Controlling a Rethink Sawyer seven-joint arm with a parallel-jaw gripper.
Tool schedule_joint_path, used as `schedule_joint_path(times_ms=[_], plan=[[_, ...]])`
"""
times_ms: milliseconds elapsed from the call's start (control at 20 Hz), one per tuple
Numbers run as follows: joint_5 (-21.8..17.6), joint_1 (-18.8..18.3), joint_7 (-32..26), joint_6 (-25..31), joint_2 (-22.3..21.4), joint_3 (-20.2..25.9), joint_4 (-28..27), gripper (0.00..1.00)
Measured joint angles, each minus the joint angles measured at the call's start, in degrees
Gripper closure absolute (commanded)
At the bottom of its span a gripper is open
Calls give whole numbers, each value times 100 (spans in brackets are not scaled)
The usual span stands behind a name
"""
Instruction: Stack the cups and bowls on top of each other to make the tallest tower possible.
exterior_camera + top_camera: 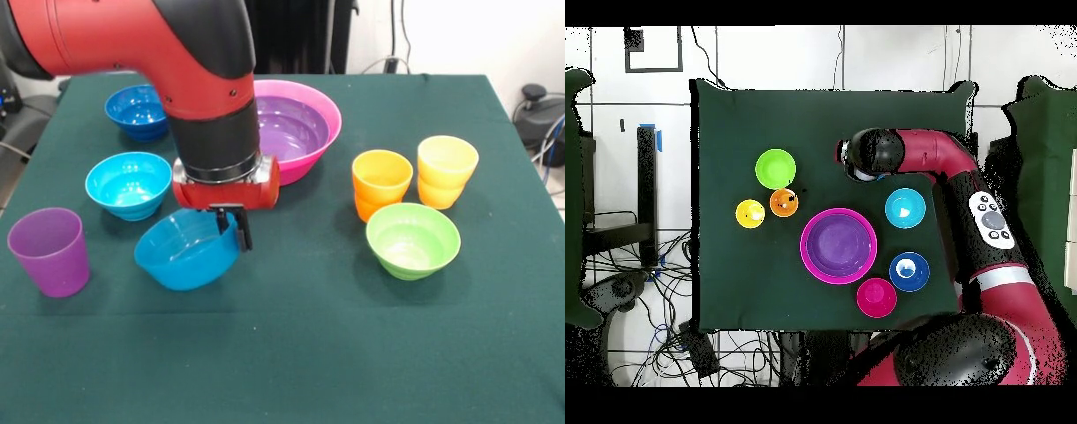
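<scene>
One mid-blue bowl [187, 250] is pinched by its rim in the closed gripper [238, 228] and hangs tilted just above the table [291, 353], presumably for transfer to the purple bowl [290, 131] nested in the hot-pink bowl [328, 132], the tower's base.

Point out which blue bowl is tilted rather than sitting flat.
The mid blue bowl at the end effector; the cyan bowl and dark blue bowl sit flat.
</scene>
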Motion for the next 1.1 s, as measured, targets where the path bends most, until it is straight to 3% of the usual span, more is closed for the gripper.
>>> schedule_joint_path(times_ms=[1100], plan=[[83,74,0,51,-338,1,110,100]])
